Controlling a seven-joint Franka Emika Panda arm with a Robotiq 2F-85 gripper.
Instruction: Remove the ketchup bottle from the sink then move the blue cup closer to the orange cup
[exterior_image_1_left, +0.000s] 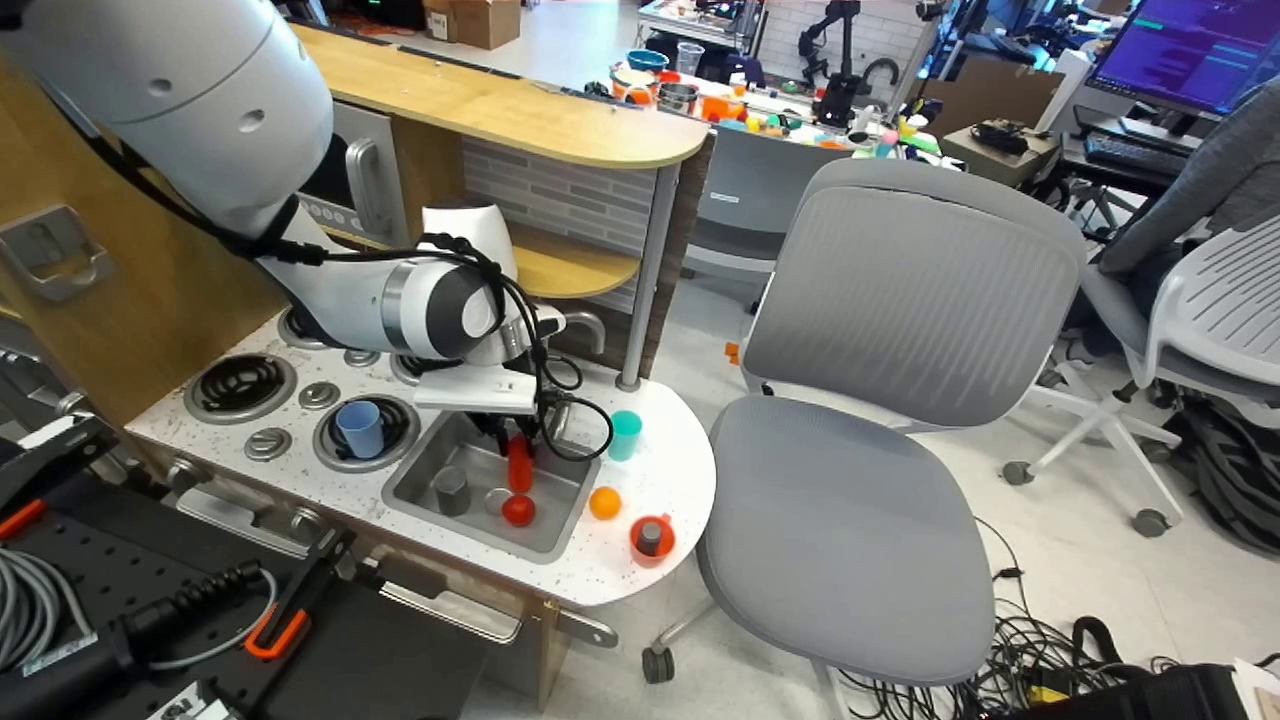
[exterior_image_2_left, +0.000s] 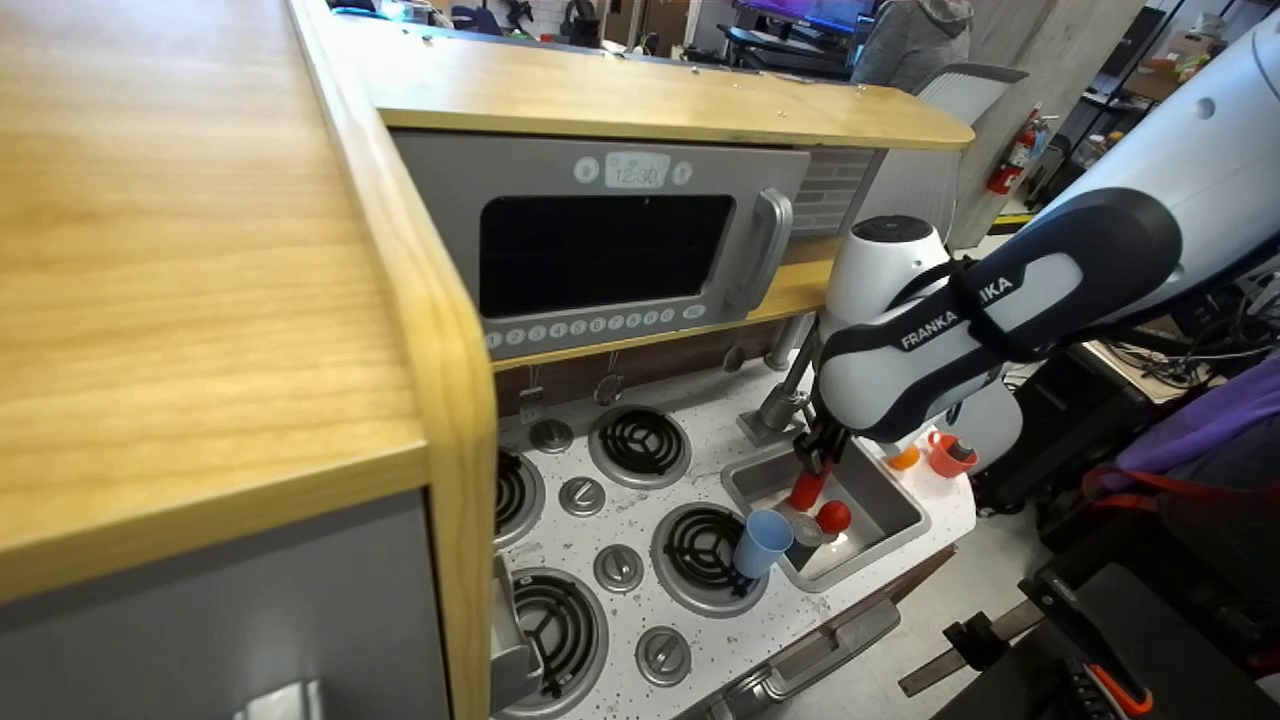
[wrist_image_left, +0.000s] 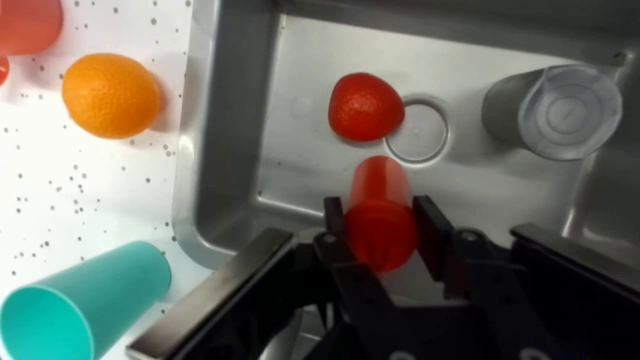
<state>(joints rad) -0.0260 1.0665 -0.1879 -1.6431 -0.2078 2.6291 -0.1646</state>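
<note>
Gripper (wrist_image_left: 378, 212) takes up the bottom of the wrist view, black fingers (wrist_image_left: 431, 227) pointing up the frame. Jaws are pinching the ketchup bottle (wrist_image_left: 381, 200), one on each side of its near end, contact both sides as far as the wrist view shows. Bottle is red, near frame center there, inside the sink (wrist_image_left: 187, 165). In both exterior views it's below the fingers; can't tell if its base touches the sink floor.

Red fruit (wrist_image_left: 366, 106) in the sink, just above the bottle in the wrist frame, at the edge of the drain (wrist_image_left: 419, 132). Gray can (wrist_image_left: 552, 112) also in the sink, upper right of that frame.

Counter (wrist_image_left: 110, 200) fills the left of the wrist view. Orange (wrist_image_left: 111, 96) sits on it at upper left, near the sink rim. Orange cup (wrist_image_left: 27, 25) is in the upper left corner, cut off by the frame edge; both exterior views show it on the counter with a gray thing (exterior_image_1_left: 650, 538) inside, too small to ID. Teal cup (exterior_image_1_left: 624, 436) upright on the counter, just beside the sink, just below frame center in an exterior view, lower left in the wrist view.

Blue cup (exterior_image_1_left: 360, 430) is on a burner (exterior_image_1_left: 402, 425), left of center of the frame in an exterior view. Sink lies between it and the orange cup; the two are well apart.

Robot arm (exterior_image_2_left: 980, 310) spans the right side of the frame in an exterior view, wrist over the sink. Faucet (exterior_image_2_left: 782, 402) is just beside the sink, left of the gripper there.
</note>
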